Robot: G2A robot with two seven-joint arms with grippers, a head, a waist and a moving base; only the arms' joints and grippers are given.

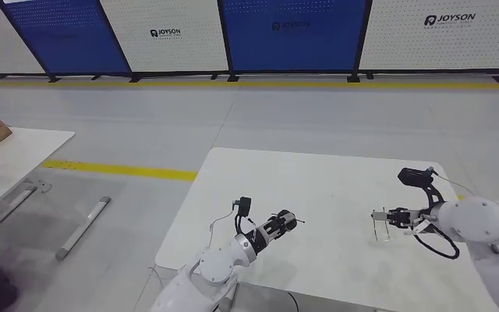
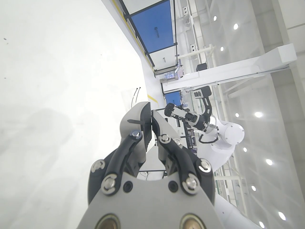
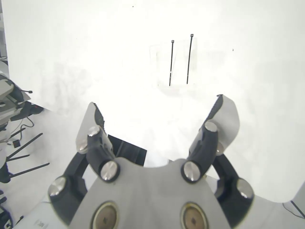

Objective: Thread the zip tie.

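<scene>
Left end effector (image 2: 150,115) pinches zip tie (image 2: 134,121); right end effector (image 3: 157,100) spread wide

The left arm (image 1: 234,253) lay stretched well above the tabletop (image 1: 327,187), with the left claw (image 2: 150,113) pinched shut on a black zip tie (image 2: 134,121). The right arm (image 1: 460,218) bent inward, and the right claw (image 3: 157,101) was spread wide, seemingly hovering well above the tabletop.

Bright, even light from round ceiling lamps (image 2: 258,114); the white tabletop (image 3: 71,24) is washed out by glare in both wrist views, whose edges bend strongly.
</scene>
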